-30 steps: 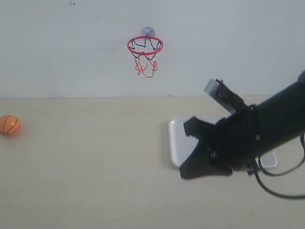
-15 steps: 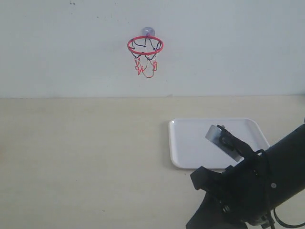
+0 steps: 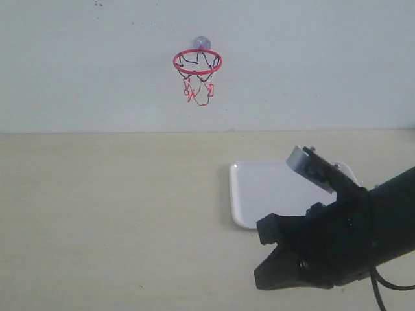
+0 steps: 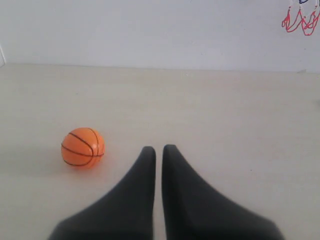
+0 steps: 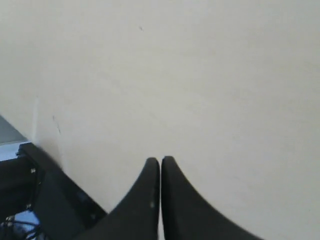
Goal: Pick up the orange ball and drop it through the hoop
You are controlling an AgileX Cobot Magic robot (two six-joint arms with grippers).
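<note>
Your counter (image 3: 117, 214) carries the orange ball (image 4: 83, 147), resting loose near the left gripper (image 4: 158, 150), jaws pressed together and empty; the hoop (image 3: 197, 63), mounted high on the wall; and the right gripper (image 5: 160, 161), jaws likewise closed, by a white tray (image 3: 259, 188).

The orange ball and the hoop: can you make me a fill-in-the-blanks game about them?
1. The orange ball sits on the ____, apart from the left gripper.
2. The ring of the hoop is coloured ____.
3. The left gripper is shut and holds ____.
Missing words: table; red; nothing.
</note>
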